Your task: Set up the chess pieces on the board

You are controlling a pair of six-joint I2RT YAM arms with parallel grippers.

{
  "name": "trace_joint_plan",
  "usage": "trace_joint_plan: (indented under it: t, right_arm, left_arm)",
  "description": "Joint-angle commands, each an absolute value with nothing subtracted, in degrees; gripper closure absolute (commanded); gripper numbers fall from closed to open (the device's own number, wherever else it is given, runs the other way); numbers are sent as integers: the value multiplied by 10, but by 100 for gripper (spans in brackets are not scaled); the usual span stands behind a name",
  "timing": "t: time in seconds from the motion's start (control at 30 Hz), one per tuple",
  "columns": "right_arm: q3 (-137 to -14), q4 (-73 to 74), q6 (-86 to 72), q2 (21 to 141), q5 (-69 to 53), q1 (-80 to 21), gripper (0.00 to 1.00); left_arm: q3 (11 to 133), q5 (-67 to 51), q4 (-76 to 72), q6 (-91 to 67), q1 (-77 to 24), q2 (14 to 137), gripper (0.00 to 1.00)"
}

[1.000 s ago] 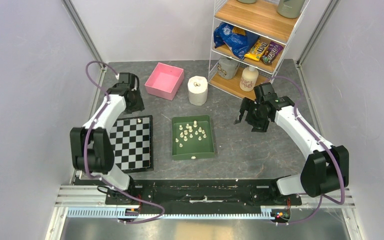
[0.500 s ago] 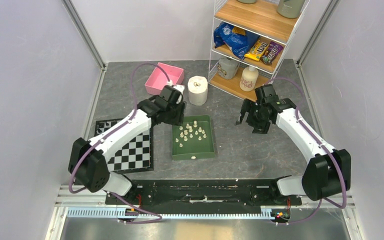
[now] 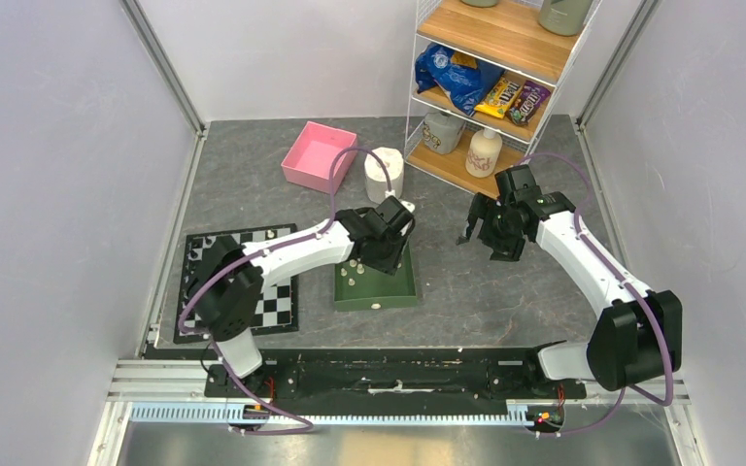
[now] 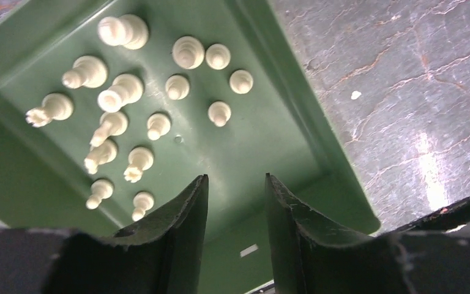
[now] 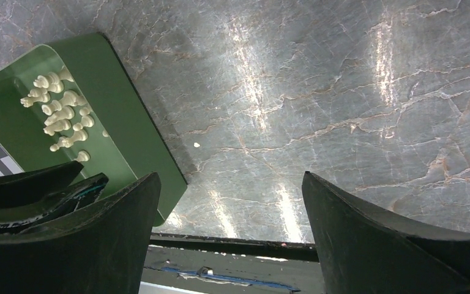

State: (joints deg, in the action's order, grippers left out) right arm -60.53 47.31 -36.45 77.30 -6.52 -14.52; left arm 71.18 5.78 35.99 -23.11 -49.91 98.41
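Observation:
Several cream chess pieces stand in the far half of the green tray. They also show in the right wrist view as chess pieces. One chess piece stands at the far edge of the checkered board, which my left arm partly covers. My left gripper hangs over the tray. It is open and holds nothing, and in the top view the left gripper sits above the tray's far right. My right gripper is wide open and empty over bare table, to the right of the tray.
A pink box and a white paper roll stand behind the tray. A wire shelf with snack bags and bottles fills the back right. The arms' black base rail runs along the near edge.
My left arm has swung right from the board's far edge to above the green tray, and its jaws have narrowed a little. The right arm has barely moved.

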Motion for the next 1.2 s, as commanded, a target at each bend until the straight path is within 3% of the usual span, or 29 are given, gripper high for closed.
trace_joint_plan:
  t: [0.0, 0.37, 1.17]
  right_arm:
    - [-606, 468, -366, 761, -62, -146, 7]
    - [-605, 468, -363, 761, -62, -146, 7]
    - [-604, 466, -361, 768, -58, -146, 7]
  left_arm:
    - [739, 59, 333, -265, -506, 1010, 55]
    - [744, 100, 311, -274, -506, 1043, 62]
    - [775, 119, 323, -269, -497, 1094, 66]
